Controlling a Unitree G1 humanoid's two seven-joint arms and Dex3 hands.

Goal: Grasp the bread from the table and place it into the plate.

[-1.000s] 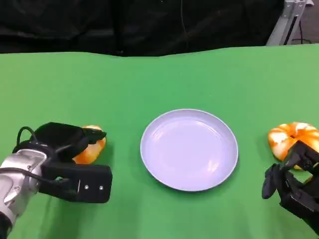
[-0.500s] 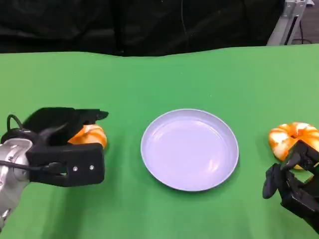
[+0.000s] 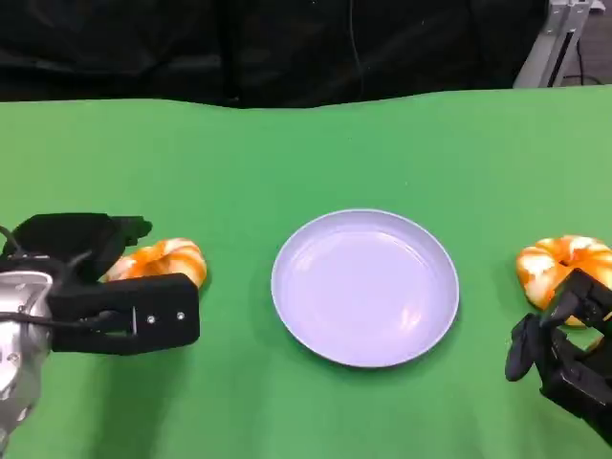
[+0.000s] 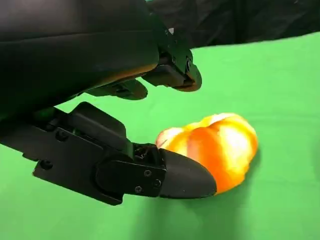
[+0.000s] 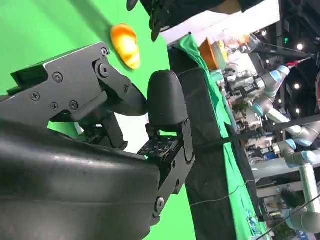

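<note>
While the green counter (image 3: 316, 153) takes most of the room before the robot, a black curtain (image 3: 239, 48) hangs behind its far edge. Near the middle of the counter lies the pale round plate (image 3: 364, 287), and nothing is on it.

At the robot's left side, the left hand (image 3: 100, 287) is low over the counter, at the end of a silver forearm (image 3: 19, 335). Its fingers are apart, with upper fingers above and a thick lower one below, and they hold nothing. Just beside this hand, on the side toward the plate, sits the bread (image 3: 158, 261), an orange, ribbed bun, resting on the counter. From the left wrist camera the bread (image 4: 212, 147) lies close to the tip of the lower finger (image 4: 180, 175); I cannot tell if they touch or only stand very near. The upper fingers are clearly apart from it.

At the other side, the right hand (image 3: 564, 354) is low at the near corner of the counter. Its fingers look curled in, with nothing seen between them, but how tightly they are closed I cannot tell well. Just behind this hand there is a second bun (image 3: 564, 263), also orange and ribbed, on the counter, partly covered by the fingers. Both buns are well apart from the plate, one at each side of it.
</note>
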